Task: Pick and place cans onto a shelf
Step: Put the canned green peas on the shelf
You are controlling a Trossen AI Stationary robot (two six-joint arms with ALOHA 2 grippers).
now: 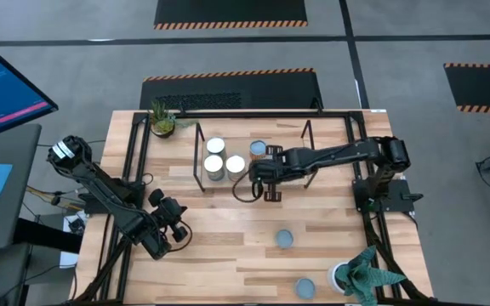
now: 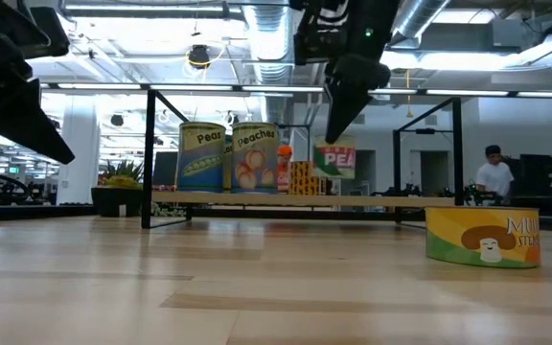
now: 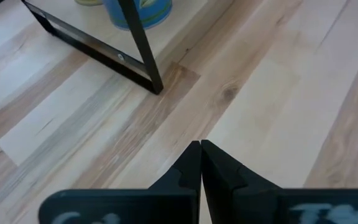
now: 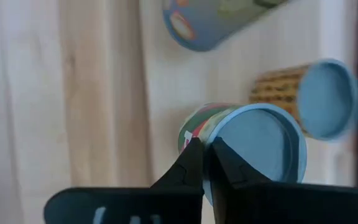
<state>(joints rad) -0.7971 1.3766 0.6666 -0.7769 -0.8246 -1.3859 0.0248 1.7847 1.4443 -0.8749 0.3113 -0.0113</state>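
The shelf [image 1: 304,136] stands at the far middle of the table, and several cans stand on its wood board [image 2: 257,197]. They include a Peas can and a Peaches can. My right gripper [image 2: 336,137] is shut and points down, holding up over the board a red-and-green can, whose blue top shows in the right wrist view [image 4: 260,146]. My left gripper [image 3: 201,146] is shut and empty over the table's near left [image 1: 173,223]. Two more cans [image 1: 285,238] [image 1: 304,287] stand on the table at the near right. My right gripper has its fingertips shut on the rim of the red-and-green can's top [image 4: 229,121], from above.
Potted green plants stand at the far left [image 1: 162,119] and near right [image 1: 360,274] corners. A black frame [image 1: 134,170] edges the table. One shelf leg [image 3: 143,56] is close ahead of my left gripper. A mushroom can [image 2: 482,237] stands near the low camera. A person [image 2: 494,177] is far behind.
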